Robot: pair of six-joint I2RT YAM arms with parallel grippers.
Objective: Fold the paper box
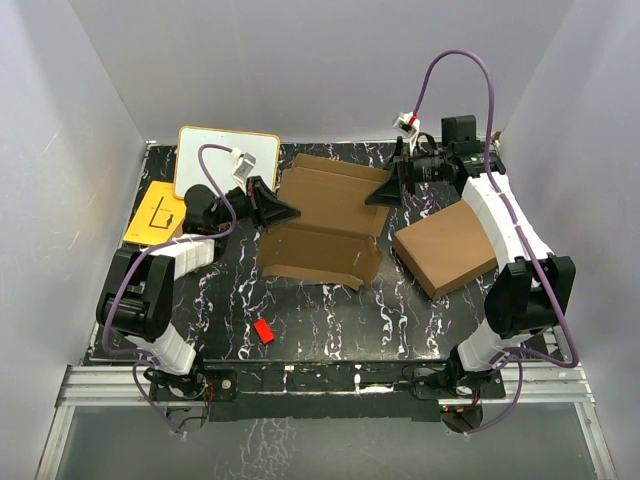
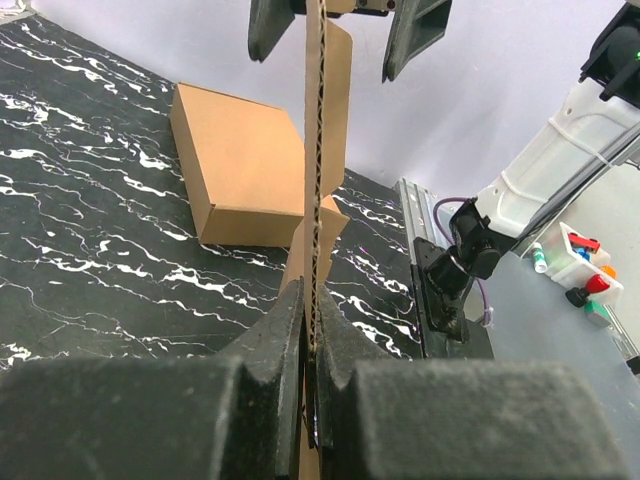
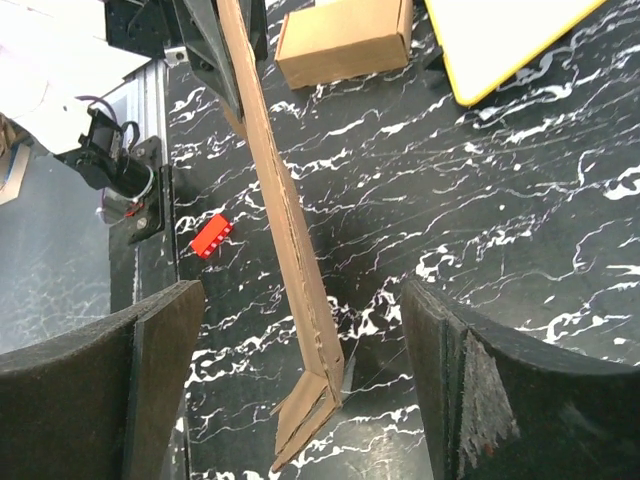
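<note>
Brown paper box (image 1: 325, 205), unfolded, long axis near-far

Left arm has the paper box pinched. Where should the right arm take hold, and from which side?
Probably the far right edge, approached from the right. The paper box is a thin sheet that the left gripper holds edge-on, and that edge lies between the right gripper's open jaws, so close them across its two faces.

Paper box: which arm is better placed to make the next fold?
Right, probably. The right gripper stands open astride one edge of the paper box, free to close and bend it. The left gripper is clamped on the opposite edge, anchoring the sheet.
</note>
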